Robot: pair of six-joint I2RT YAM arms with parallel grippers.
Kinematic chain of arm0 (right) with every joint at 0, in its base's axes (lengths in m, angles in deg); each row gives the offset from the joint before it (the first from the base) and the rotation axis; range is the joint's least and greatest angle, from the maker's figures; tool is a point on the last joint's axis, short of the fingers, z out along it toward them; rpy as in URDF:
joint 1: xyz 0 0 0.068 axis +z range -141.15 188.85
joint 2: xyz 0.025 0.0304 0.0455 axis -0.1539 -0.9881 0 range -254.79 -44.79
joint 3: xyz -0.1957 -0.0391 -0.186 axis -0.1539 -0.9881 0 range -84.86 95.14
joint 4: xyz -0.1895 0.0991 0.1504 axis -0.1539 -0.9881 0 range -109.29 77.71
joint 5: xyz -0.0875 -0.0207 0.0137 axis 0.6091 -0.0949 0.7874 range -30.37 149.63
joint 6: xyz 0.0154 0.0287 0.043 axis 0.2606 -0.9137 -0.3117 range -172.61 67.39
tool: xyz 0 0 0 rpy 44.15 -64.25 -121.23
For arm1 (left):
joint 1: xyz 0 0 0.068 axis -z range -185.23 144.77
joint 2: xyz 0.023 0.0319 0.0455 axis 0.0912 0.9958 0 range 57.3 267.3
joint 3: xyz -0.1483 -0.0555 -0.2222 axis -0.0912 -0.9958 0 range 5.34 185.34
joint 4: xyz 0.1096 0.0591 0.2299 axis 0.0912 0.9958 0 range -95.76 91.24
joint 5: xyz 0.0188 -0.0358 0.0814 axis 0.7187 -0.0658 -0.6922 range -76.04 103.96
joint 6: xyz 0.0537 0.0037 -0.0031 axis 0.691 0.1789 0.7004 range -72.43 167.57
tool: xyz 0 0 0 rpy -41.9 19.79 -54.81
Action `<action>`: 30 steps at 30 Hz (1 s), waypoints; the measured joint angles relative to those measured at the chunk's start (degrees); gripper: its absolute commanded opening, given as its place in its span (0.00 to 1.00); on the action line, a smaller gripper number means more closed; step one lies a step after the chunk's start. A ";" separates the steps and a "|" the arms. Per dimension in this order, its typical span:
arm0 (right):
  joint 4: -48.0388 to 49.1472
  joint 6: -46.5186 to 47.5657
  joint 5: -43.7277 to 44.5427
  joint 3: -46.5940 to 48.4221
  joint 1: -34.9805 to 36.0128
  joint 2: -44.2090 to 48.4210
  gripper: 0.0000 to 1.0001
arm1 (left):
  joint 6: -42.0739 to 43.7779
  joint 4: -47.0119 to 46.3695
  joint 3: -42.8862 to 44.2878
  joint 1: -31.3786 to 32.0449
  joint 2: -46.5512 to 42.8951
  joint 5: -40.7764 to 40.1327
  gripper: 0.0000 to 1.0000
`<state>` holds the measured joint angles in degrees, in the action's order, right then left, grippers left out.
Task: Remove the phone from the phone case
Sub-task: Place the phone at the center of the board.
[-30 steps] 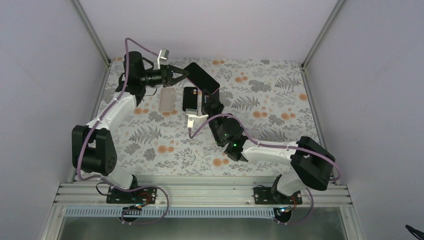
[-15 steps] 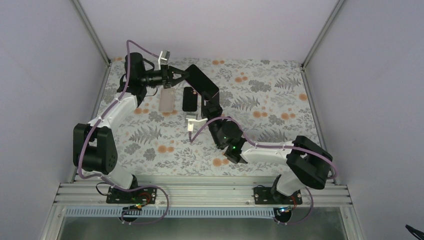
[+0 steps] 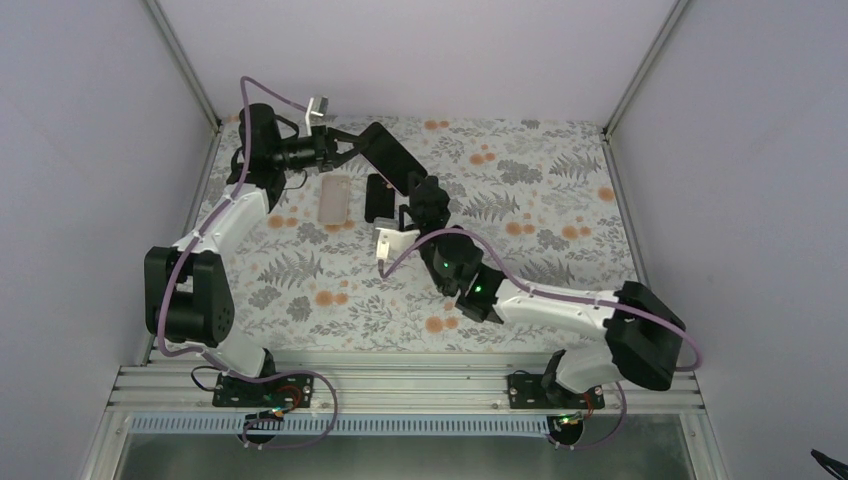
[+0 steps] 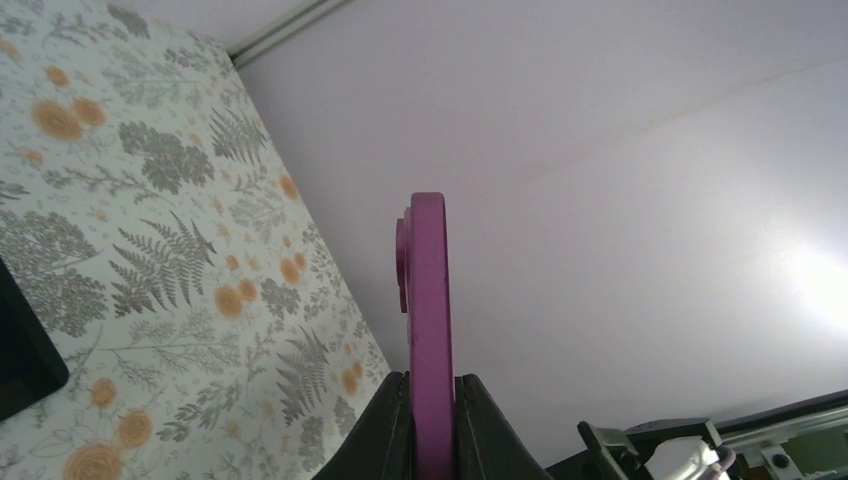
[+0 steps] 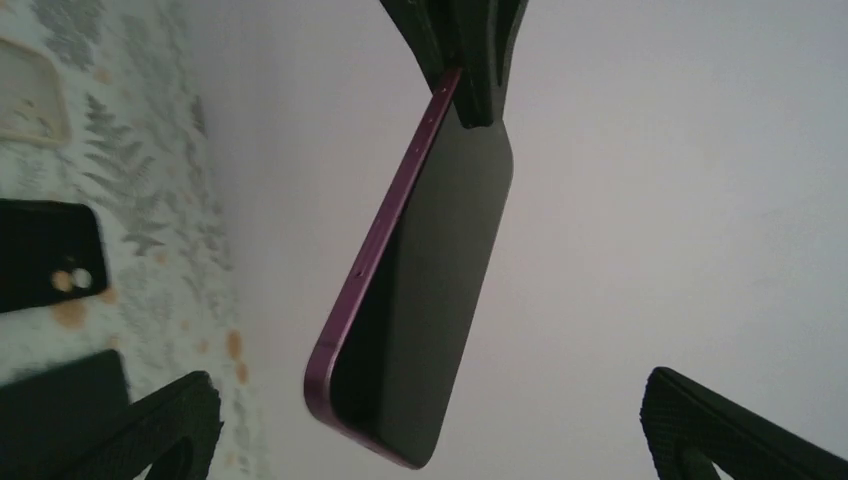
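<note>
A purple phone (image 3: pixel 388 158) with a dark screen hangs in the air over the back of the table. My left gripper (image 3: pixel 350 143) is shut on its upper end. In the left wrist view the phone's purple edge (image 4: pixel 430 300) stands clamped between the two fingers (image 4: pixel 392 430). My right gripper (image 3: pixel 425 193) is open just below the phone's free end. In the right wrist view its fingers (image 5: pixel 165 430) stand wide apart on either side of the phone (image 5: pixel 430 290) without touching it. A black phone case (image 3: pixel 378 197) lies flat on the table, also in the right wrist view (image 5: pixel 45 268).
A pale translucent case (image 3: pixel 333 198) lies left of the black one. The floral table cloth (image 3: pixel 540 200) is walled by white panels at the back and on both sides. The right arm (image 3: pixel 540 300) stretches across the middle of the table.
My right gripper has opened wide and let go of the phone's lower end. My left gripper has closed tight on the phone and drawn it slightly left.
</note>
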<state>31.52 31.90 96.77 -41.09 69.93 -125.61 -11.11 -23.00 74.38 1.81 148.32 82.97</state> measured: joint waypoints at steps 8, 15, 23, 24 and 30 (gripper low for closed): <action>-39.28 -29.11 -10.84 17.68 -0.72 4.52 0.99 | 6.25 3.76 0.00 -0.94 0.00 -0.09 0.02; -58.69 -44.78 -26.53 24.44 -8.39 6.93 0.99 | 12.92 8.09 0.31 -0.94 -0.02 -0.04 0.02; -72.94 -57.33 -50.69 33.40 -24.15 5.84 0.99 | 28.04 20.33 6.08 -0.61 -0.11 1.84 0.02; -74.14 -58.51 -54.10 34.67 -26.36 5.29 0.99 | 31.26 22.93 7.21 -0.28 -0.11 2.19 0.02; -80.43 -65.57 -73.29 39.82 -37.57 -0.48 0.87 | 50.40 38.97 14.53 4.83 -0.17 2.21 0.02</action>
<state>-48.91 -33.67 23.49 -1.26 32.36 -126.09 39.30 15.98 88.91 6.65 148.15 85.18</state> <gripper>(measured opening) 0.940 0.079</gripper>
